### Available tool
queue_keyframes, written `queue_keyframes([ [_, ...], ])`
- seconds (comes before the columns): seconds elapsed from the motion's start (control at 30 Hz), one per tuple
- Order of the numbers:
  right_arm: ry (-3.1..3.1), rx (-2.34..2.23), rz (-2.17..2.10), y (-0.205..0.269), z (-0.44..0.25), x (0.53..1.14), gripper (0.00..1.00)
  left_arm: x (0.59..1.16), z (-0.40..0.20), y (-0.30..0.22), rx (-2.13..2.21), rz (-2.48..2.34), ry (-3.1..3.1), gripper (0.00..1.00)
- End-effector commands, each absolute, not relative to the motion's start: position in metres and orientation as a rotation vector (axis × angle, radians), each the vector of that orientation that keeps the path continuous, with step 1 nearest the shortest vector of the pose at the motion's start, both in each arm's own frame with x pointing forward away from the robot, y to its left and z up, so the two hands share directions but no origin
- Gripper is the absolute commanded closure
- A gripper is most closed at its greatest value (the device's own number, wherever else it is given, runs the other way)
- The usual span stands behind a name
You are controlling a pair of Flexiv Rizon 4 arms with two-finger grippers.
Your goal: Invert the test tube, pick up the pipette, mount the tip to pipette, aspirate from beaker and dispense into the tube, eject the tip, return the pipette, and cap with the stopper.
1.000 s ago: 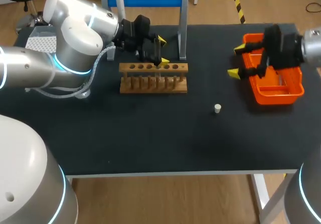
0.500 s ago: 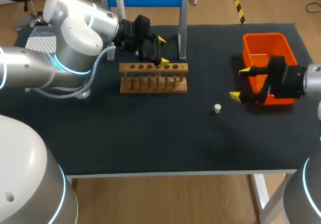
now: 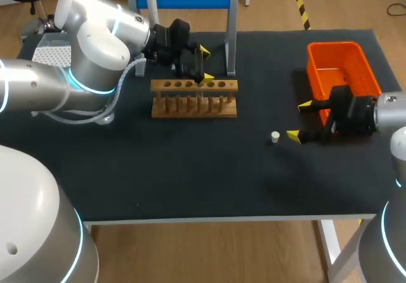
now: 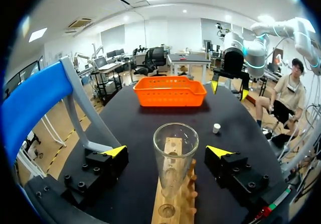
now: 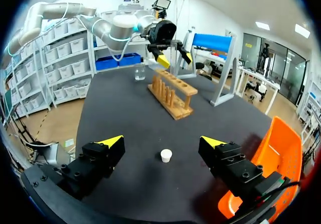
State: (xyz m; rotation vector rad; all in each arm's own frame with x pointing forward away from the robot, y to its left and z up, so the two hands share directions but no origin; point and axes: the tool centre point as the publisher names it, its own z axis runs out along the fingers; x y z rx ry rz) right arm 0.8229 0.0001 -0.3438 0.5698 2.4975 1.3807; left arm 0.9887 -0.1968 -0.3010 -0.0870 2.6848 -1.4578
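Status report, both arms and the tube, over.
Left gripper open, either side of the tube, not touching. Tube upright in rack, mouth up. Right gripper open, stopper just ahead, path clear.

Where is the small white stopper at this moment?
In the head view the stopper sits on the table right of the middle, close beside the right gripper, between the wooden rack and the orange basket.
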Motion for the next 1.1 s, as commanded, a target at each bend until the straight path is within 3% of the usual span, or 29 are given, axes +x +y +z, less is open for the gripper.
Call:
queue_keyframes([
  [0.03,2.531,0.566,1.360,0.007,-0.353,0.833,0.00,0.990,-0.301,-0.197,-0.085,-1.459,2.689,0.00],
  [1.1,2.616,0.520,1.243,0.027,-0.402,0.837,0.00,0.990,-0.301,-0.197,-0.085,-1.459,2.689,0.00],
])
